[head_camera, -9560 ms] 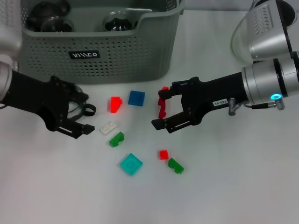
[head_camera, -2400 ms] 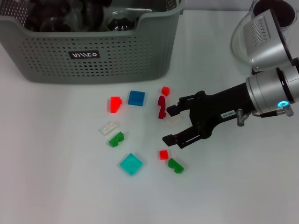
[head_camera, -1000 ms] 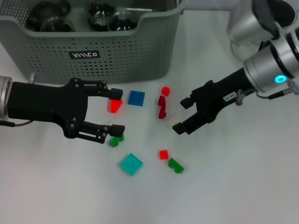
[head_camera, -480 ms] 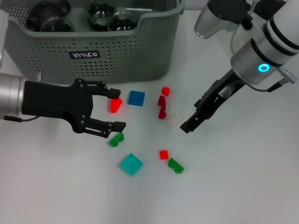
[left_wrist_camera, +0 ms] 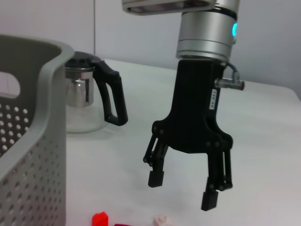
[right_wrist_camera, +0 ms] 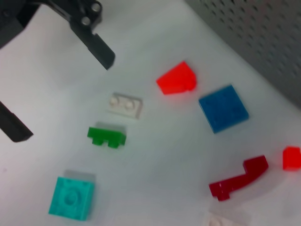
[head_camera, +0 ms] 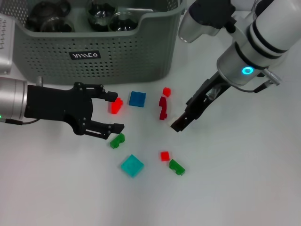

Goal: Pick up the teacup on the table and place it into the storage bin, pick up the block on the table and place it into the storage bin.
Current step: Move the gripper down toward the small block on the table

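Note:
The grey-green storage bin (head_camera: 94,56) stands at the back left with several glass teacups (head_camera: 101,10) inside. I see no teacup on the table. Loose blocks lie in front of the bin. My left gripper (head_camera: 115,112) is open low over the table, its fingers either side of a red block (head_camera: 115,105); the right wrist view shows it (right_wrist_camera: 59,89) beside a white block (right_wrist_camera: 124,104). My right gripper (head_camera: 178,125) is open and empty, low over a small white block (left_wrist_camera: 160,219); it shows in the left wrist view (left_wrist_camera: 184,190).
Other blocks: blue (head_camera: 137,99), small red (head_camera: 166,91), dark red (head_camera: 162,108), green (head_camera: 117,140), teal (head_camera: 132,165), red (head_camera: 164,155), green (head_camera: 177,166). A glass pitcher (left_wrist_camera: 87,101) with a black handle stands at the back right.
My right arm has lowered and turned, so its gripper now covers the small white block in the head view. My left gripper has hardly moved.

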Controlling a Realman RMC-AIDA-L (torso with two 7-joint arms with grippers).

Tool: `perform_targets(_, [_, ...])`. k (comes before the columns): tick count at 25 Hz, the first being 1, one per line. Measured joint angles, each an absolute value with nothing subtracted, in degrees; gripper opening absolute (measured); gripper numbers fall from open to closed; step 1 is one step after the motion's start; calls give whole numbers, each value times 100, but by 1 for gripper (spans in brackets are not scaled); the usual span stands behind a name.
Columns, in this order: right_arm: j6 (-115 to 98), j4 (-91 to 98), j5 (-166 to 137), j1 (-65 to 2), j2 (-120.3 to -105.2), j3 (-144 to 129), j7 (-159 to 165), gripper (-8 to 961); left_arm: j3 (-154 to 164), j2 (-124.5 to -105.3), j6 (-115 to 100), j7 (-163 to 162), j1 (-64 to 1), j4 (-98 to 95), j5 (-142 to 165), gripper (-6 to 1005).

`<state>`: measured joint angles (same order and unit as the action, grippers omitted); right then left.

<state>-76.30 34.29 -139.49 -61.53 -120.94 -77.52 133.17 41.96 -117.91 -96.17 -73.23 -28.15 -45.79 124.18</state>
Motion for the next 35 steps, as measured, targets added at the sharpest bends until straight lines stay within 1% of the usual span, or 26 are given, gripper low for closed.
perform_targets(16, [-6539,3267,-13045,-6039,-12114,-9215,13307,941,4139,-11809,-9615,-7226,-2683,-4579,12355,852])
perform_targets(35, [-6457,3270,-12902,-6012,-12111,-9427,13375,847,4131,-11803,-9615,-7216,-2667,-4421,12356,849])
